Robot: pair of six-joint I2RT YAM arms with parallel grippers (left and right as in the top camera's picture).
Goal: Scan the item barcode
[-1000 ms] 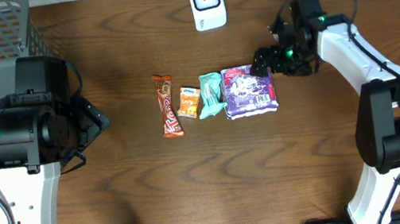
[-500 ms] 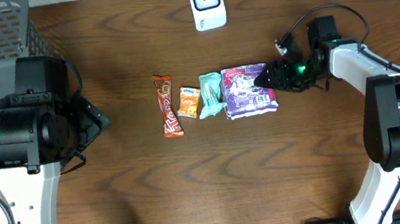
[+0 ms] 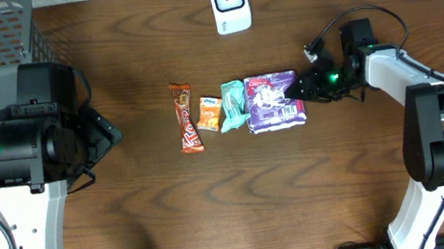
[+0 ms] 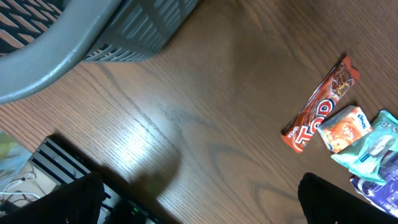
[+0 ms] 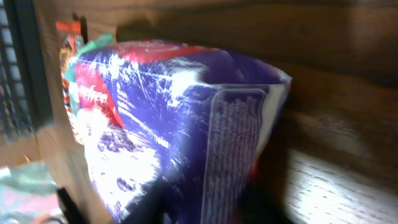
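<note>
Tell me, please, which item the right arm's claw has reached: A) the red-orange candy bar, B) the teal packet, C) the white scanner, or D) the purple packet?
D: in the overhead view the right claw sits at the right edge of the purple packet, and that purple wrapper fills the right wrist view.

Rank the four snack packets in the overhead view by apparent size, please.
1. purple packet
2-3. red candy bar and teal packet: too close to rank, the bar longer, the packet wider
4. small orange packet
</note>
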